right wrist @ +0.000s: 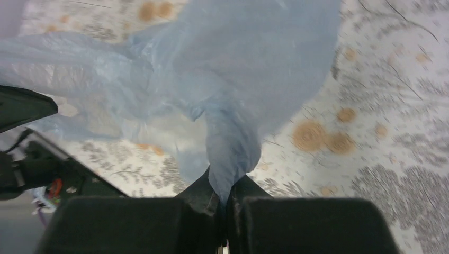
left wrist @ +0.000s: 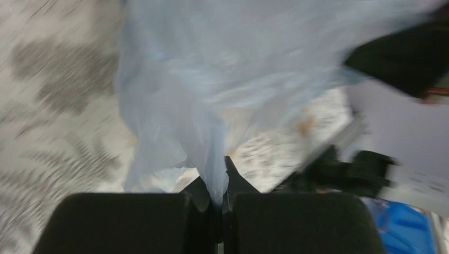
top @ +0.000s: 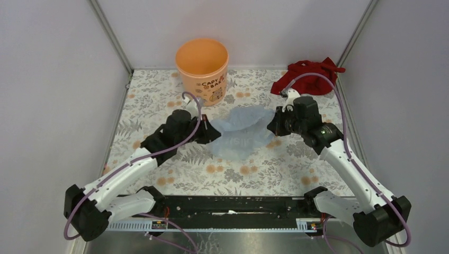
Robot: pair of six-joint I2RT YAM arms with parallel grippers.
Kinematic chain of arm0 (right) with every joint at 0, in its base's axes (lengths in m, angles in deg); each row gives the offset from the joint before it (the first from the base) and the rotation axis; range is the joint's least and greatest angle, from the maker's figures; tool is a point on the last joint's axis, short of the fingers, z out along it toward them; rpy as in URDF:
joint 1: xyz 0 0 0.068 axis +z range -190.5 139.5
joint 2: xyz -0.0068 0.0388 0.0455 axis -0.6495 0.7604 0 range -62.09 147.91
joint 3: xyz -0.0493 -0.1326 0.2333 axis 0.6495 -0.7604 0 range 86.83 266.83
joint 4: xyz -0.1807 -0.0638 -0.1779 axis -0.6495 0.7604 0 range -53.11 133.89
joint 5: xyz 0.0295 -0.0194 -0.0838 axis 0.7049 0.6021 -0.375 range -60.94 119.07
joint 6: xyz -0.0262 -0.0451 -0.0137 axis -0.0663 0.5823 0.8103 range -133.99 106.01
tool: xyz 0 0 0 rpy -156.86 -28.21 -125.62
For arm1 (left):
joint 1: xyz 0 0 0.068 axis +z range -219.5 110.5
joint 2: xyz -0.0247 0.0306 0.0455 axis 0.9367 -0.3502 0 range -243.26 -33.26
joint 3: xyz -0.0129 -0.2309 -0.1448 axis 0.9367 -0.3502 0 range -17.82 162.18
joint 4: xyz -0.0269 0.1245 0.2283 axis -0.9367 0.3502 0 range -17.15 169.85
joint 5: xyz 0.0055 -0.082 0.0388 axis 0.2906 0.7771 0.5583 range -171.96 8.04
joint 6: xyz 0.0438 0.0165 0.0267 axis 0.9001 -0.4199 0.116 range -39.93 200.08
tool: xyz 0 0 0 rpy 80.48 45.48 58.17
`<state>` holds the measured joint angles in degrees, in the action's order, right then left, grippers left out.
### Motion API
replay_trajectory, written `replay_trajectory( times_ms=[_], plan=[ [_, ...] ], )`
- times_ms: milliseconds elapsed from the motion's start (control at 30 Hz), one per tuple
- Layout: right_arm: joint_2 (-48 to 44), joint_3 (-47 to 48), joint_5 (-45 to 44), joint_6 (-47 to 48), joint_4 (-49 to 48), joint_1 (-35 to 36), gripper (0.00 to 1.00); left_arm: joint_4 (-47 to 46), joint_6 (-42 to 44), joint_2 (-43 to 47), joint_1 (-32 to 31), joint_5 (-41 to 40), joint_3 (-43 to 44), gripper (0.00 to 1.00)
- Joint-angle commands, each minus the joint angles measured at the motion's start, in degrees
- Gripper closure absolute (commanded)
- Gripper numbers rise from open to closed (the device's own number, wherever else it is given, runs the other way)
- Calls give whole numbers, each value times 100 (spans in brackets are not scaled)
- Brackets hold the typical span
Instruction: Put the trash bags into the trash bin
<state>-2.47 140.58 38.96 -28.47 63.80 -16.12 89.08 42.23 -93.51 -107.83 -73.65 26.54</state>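
The pale blue trash bag (top: 241,132) hangs stretched between my two grippers above the middle of the floral table. My left gripper (top: 210,132) is shut on the bag's left edge; in the left wrist view the film (left wrist: 212,95) is pinched between the jaws of that gripper (left wrist: 218,197). My right gripper (top: 274,124) is shut on the bag's right edge; the right wrist view shows a bunched fold (right wrist: 233,148) clamped in that gripper (right wrist: 223,196). The orange trash bin (top: 202,70) stands upright and open at the back, just behind the left gripper.
A dark red cloth (top: 308,77) lies crumpled at the back right corner, behind my right arm. Grey walls close in the table on the left, right and back. A black rail (top: 233,205) runs along the near edge between the arm bases.
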Motion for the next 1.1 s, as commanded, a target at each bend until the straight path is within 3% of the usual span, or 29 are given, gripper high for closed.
replay_trajectory(
  times_ms=[0,200,367,500,533,633,800,933,1067],
  plan=[
    [108,763,1084,79,-104,82,96,-922,-34,277,-390,872,1156,100],
    [-58,1494,441,327,426,83,93,182,521,453,-617,-692,2219,100],
    [-288,1401,16,313,815,76,91,832,833,601,-619,-1353,2279,100],
    [-355,1085,-1391,188,1209,83,89,1152,793,913,-611,-1994,2070,100],
    [-339,1022,-1342,197,1219,82,88,1136,754,987,-615,-2056,2006,100],
    [-365,823,-208,66,781,82,79,874,683,1010,-609,-1665,1874,100],
    [-452,448,1545,-662,-559,110,75,44,321,524,-685,-188,1661,100],
    [-446,257,2215,-1084,-1383,138,66,-590,-170,339,-974,-87,1387,100],
    [-255,-167,2700,-1581,-2294,403,47,-1515,-660,-31,-1250,-69,1275,100]
  ],
)
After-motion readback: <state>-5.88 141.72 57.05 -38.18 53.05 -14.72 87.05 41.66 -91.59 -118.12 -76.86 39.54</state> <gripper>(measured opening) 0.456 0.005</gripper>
